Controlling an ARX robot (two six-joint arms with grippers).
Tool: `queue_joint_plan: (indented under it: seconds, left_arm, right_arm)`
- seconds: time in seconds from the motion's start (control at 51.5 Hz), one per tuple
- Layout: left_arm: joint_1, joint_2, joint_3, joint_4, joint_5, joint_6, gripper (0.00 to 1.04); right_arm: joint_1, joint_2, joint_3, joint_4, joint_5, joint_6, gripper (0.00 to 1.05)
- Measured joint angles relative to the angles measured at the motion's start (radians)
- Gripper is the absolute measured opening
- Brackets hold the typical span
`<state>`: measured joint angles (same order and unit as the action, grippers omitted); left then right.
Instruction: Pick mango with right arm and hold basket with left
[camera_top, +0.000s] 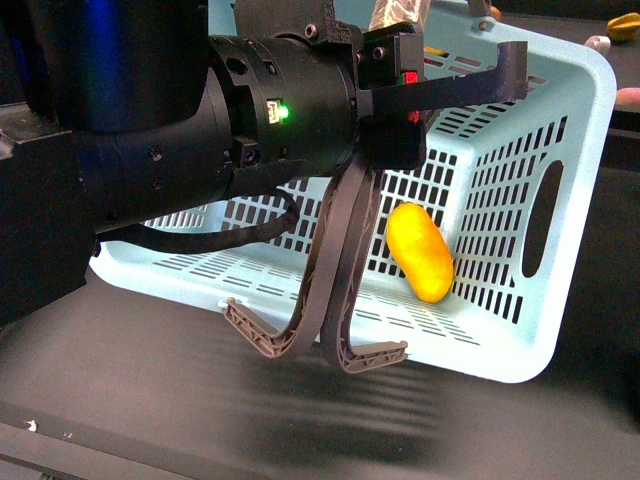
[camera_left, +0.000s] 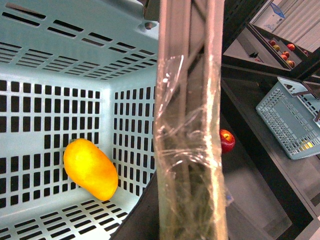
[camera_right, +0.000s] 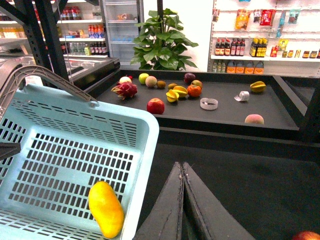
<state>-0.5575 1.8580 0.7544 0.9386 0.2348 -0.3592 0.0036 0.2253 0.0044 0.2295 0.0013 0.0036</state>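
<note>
Two grippers, two different stories right now. My left gripper (camera_top: 400, 115) is clamped on the grey-brown hoop handles (camera_top: 340, 260) of the basket (camera_top: 480, 355), which hangs tilted under it. The mango (camera_top: 420, 252) lies inside, down in the low corner below that gripper, touching the slotted wall. My right gripper (camera_right: 182, 200) has its fingers pressed together on nothing, just outside the basket's rim, with the mango just across that wall from it.

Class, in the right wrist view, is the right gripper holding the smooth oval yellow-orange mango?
No, the mango lies in the light blue-green slotted plastic basket, apart from the empty right gripper.
</note>
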Motion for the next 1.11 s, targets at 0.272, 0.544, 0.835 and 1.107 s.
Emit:
queue_joint_plan:
  seconds: [0.272, 0.544, 0.835, 1.107]
  left_arm:
    - [0.0, 0.0, 0.0, 0.0, 0.0, 0.0, 0.1]
    - [0.0, 0.0, 0.0, 0.0, 0.0, -0.001, 0.1]
    - [0.0, 0.0, 0.0, 0.0, 0.0, 0.002, 0.1]
    - [0.0, 0.0, 0.0, 0.0, 0.0, 0.001, 0.1]
  right_arm:
    - [-0.001, -0.061, 0.0, -0.062, 0.0, 0.0, 0.02]
    - [-0.002, -0.22, 0.001, -0.227, -0.002, 0.0, 0.02]
    - [-0.002, -0.22, 0.001, -0.227, -0.003, 0.0, 0.02]
    - [-0.002, -0.22, 0.001, -0.227, -0.003, 0.0, 0.02]
